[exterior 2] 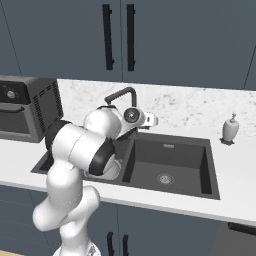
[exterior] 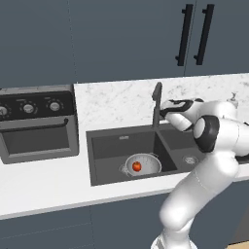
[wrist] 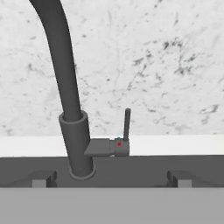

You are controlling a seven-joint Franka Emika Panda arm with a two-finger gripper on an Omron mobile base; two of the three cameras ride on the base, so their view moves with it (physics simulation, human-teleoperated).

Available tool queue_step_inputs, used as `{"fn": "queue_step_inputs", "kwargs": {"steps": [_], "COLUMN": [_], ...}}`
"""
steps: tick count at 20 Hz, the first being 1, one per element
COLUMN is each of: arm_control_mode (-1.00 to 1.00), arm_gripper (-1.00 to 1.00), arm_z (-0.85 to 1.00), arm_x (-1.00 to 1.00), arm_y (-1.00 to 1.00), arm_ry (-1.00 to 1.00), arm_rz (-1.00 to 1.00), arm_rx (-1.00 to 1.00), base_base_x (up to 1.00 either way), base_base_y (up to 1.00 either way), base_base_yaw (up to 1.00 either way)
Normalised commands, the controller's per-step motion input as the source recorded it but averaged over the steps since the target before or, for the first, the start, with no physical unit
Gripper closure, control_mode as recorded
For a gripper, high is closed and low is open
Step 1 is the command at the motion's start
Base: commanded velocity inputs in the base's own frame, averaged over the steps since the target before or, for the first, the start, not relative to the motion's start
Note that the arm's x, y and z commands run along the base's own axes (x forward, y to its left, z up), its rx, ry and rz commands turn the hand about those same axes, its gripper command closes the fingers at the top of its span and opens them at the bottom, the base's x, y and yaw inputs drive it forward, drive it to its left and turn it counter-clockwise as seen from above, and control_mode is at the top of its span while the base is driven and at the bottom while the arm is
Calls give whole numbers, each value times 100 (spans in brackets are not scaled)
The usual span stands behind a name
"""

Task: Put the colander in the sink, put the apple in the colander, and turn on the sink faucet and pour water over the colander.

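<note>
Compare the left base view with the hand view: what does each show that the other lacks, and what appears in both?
The left base view alone has the colander in the left basin of the sink, the apple inside it, and the oven on the counter. The hand view alone has the faucet's upright side lever with its red dot. Both share the sink faucet and the marble backsplash.

white arm (exterior 2: 85, 145) reaches over the sink (exterior 2: 170, 165) beside the faucet (exterior 2: 122, 95).
</note>
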Motion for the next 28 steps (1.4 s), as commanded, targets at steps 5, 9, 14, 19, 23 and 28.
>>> {"fn": "queue_step_inputs", "kwargs": {"steps": [5,9,14,19,23,28], "arm_control_mode": [-100,-100,-100,-100,-100,-100], "arm_gripper": [-100,-100,-100,-100,-100,-100], "arm_z": [-23,-44,-41,-35,-20,0], "arm_x": [20,6,4,0,0,14], "arm_y": [-13,-19,-21,-12,0,0], "arm_ry": [-5,-12,-12,-6,-2,0], "arm_rz": [0,0,0,0,0,0], "arm_rx": [0,0,0,0,0,0], "base_base_x": [0,0,0,0,0,0], "base_base_y": [0,0,0,0,0,0], "base_base_yaw": [0,0,0,0,0,0]}}
